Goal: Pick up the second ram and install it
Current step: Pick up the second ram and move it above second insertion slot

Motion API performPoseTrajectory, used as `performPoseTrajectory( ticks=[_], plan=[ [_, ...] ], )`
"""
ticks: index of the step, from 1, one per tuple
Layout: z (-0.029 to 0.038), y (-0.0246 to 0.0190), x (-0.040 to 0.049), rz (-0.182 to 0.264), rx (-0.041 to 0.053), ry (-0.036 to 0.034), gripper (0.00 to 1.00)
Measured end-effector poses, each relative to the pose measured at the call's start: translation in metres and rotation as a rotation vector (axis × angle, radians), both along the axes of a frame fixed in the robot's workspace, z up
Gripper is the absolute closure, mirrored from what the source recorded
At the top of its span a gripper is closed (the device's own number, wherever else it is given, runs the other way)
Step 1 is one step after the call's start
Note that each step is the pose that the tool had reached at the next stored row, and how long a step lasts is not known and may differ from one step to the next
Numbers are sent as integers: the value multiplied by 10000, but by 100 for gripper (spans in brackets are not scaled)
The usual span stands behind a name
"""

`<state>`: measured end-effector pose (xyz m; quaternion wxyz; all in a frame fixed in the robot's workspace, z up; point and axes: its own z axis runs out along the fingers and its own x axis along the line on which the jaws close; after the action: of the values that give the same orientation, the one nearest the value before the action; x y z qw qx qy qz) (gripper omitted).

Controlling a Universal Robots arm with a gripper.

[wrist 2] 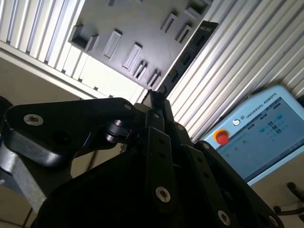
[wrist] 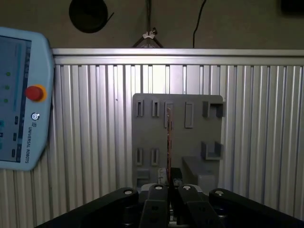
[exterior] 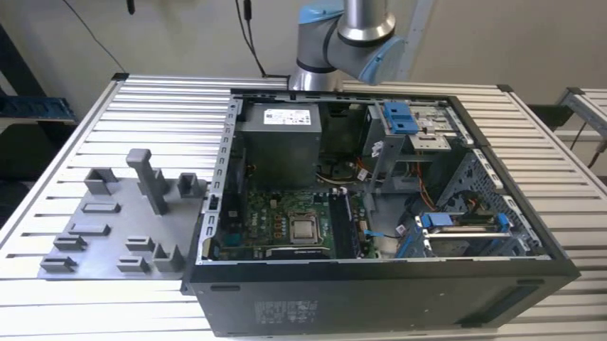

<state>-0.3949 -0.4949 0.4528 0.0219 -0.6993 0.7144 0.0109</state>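
Transfer step: the pincer (wrist: 170, 184) is gripping the second ram (wrist: 168, 137), holding it well above the grey holder plate (wrist: 147, 135); seating it in the motherboard slots (exterior: 345, 219) is probably demanding precise alignment.

I see a slatted aluminium table (exterior: 142, 106) carrying a grey holder plate (exterior: 104, 257) and, just beside it, an open computer case (exterior: 379, 302).

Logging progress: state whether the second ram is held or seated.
Held, not seated: in both wrist views the second ram juts out from the hand, whose fingers are closed on it.
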Motion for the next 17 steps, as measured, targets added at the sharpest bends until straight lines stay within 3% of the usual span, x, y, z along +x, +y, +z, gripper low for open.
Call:
performPoseTrajectory(
  ticks=[5,17],
  plan=[
    [1,-1,8,2,0,1,85],
    [0,0,142,0,1,0,85]
  ],
)
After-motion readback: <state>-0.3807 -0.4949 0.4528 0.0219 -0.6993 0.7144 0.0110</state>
